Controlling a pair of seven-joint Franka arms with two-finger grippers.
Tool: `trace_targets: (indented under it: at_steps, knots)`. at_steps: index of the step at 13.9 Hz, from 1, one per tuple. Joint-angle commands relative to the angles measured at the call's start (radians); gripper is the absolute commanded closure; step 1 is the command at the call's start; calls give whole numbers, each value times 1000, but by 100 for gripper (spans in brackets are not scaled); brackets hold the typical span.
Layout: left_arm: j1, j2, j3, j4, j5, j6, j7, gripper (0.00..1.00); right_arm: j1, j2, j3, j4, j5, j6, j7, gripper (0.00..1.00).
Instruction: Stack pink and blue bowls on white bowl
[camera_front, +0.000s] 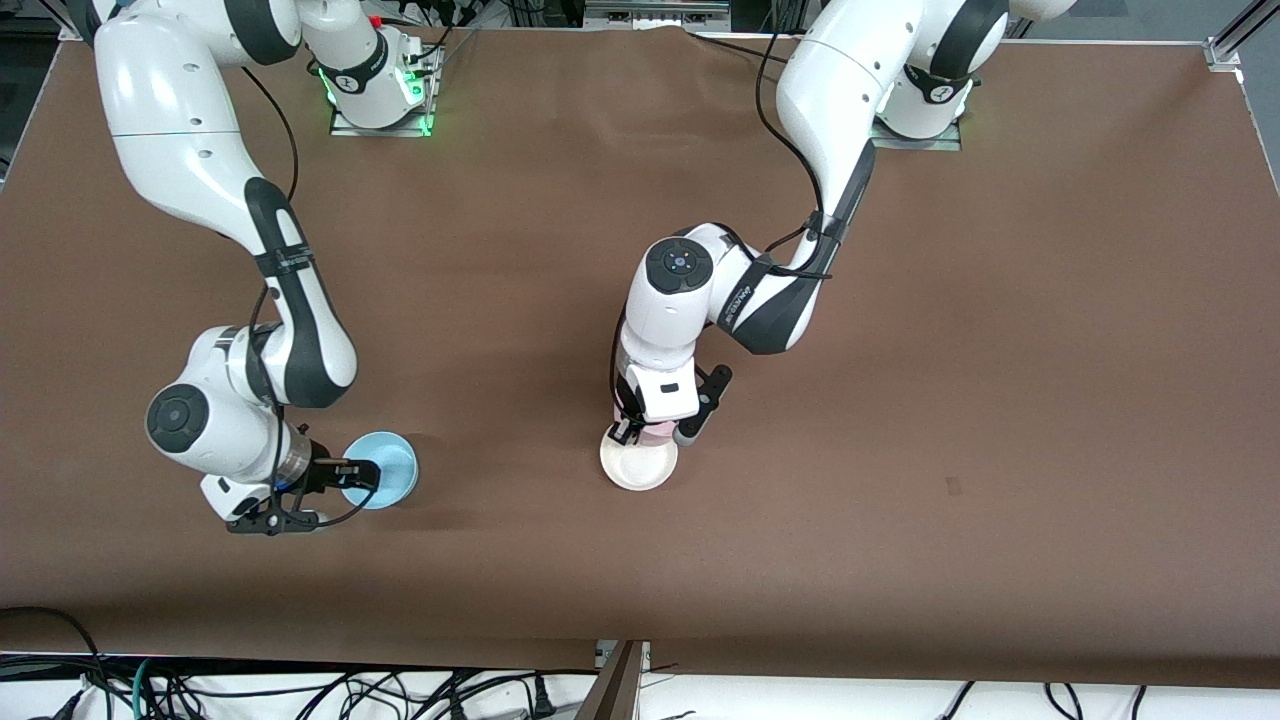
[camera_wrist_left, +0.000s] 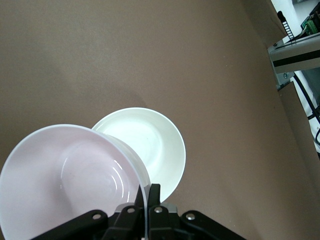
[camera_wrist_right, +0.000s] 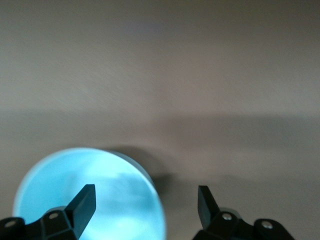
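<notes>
Left claw (camera_wrist_left: 145, 212) clenches pink bowl (camera_wrist_left: 70, 185) over white bowl (camera_wrist_left: 150, 145); right claw (camera_wrist_right: 142, 200) (fingers spread) straddles blue bowl's (camera_wrist_right: 90, 195) rim.

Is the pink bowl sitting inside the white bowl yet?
Not yet. The pink bowl is held tilted over the white bowl, pinched at its rim by the left gripper.

Bench (camera_front: 1000, 330): plain brown covering, smooth, with one small dark mark (camera_front: 954, 486) toward the left arm's end. Black cables (camera_front: 300, 690) bundled along the white strip at the edge nearest the front camera. A dark post (camera_front: 618, 685) stands at mid-edge.
</notes>
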Motion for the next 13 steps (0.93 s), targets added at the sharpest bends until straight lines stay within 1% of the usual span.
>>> trace_targets:
  at_steps: [1,3,5,7,10,13]
  knots:
    - [-30,33,43,42,-6,24,-35,100,-37,-5,9,20,17,-74,-2,12]
    - [-34,38,43,42,-6,26,-38,100,-32,-7,15,21,30,-74,7,14]
    - [-34,41,43,42,-4,33,-43,100,-26,-7,15,21,72,-75,5,17]
    - [-34,46,44,42,-6,35,-43,100,-25,-7,15,18,73,-75,2,22]
    - [-34,49,44,42,-4,35,-43,100,-26,-7,14,18,72,-77,-7,39]
    - [-49,50,66,44,-4,35,-43,100,-28,-7,15,18,72,-83,-7,59]
